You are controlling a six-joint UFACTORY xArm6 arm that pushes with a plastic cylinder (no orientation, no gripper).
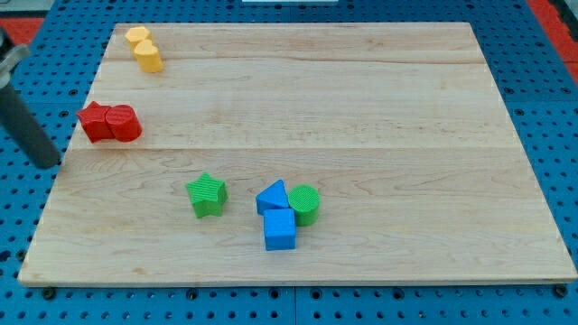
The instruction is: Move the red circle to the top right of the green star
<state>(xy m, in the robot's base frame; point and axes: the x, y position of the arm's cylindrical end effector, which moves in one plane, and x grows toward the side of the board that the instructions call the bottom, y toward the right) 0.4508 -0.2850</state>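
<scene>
The red circle [124, 124] lies near the board's left edge, touching a red star-like block [94, 121] on its left. The green star [207, 195] lies lower, toward the view's bottom centre-left, well apart from the red circle. My tip [49, 163] is at the view's far left, just off the board's left edge, below and left of the red blocks, touching none of them. The rod slants up to the top left corner.
Two yellow blocks [144, 47] sit at the board's top left. A blue triangle [272, 197], a blue cube [279, 228] and a green circle [304, 204] cluster right of the green star. The wooden board [361, 108] lies on a blue pegboard.
</scene>
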